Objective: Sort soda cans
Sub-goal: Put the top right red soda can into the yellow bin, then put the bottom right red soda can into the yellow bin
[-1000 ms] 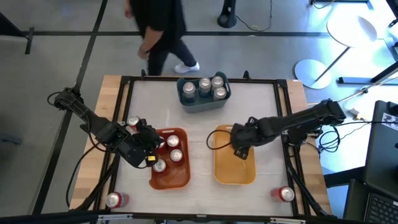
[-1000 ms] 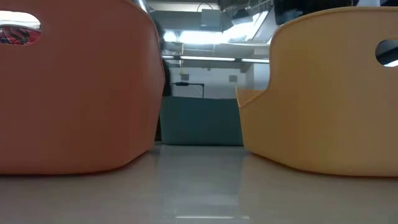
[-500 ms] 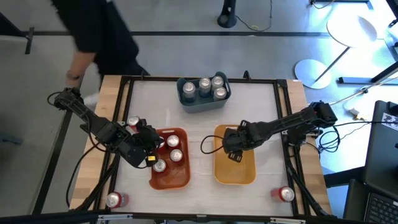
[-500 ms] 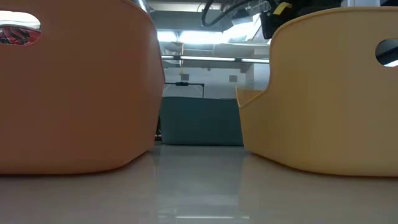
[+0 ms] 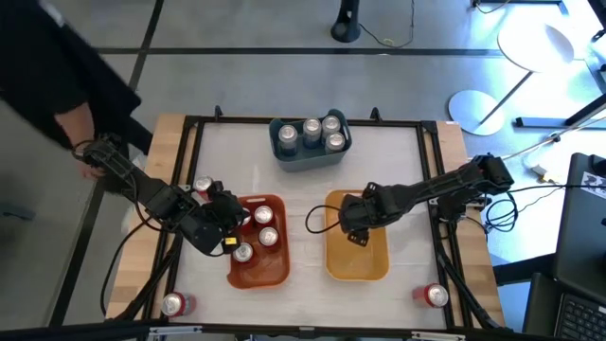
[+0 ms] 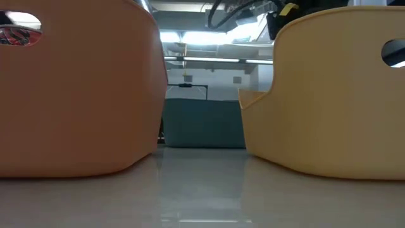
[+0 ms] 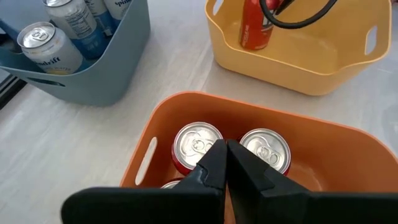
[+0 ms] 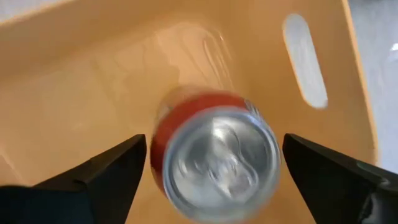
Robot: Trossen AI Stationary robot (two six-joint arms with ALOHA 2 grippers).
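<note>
Your right gripper [image 8: 211, 171] stands wide open over a red can [image 8: 214, 158] in the yellow bin [image 5: 357, 262].

The fingers flank the can without touching it, right of centre in the high view. Your left gripper [image 7: 225, 163] is closed and empty above the orange bin [image 5: 258, 267], left of centre, holding red cans [image 7: 197, 144]. The blue bin [image 5: 309, 152] at upper centre holds silver cans [image 5: 311, 132].

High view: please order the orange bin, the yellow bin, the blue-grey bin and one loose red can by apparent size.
1. Orange bin and yellow bin: look alike, unranked.
2. Blue-grey bin.
3. Loose red can near the table's corner.
</note>
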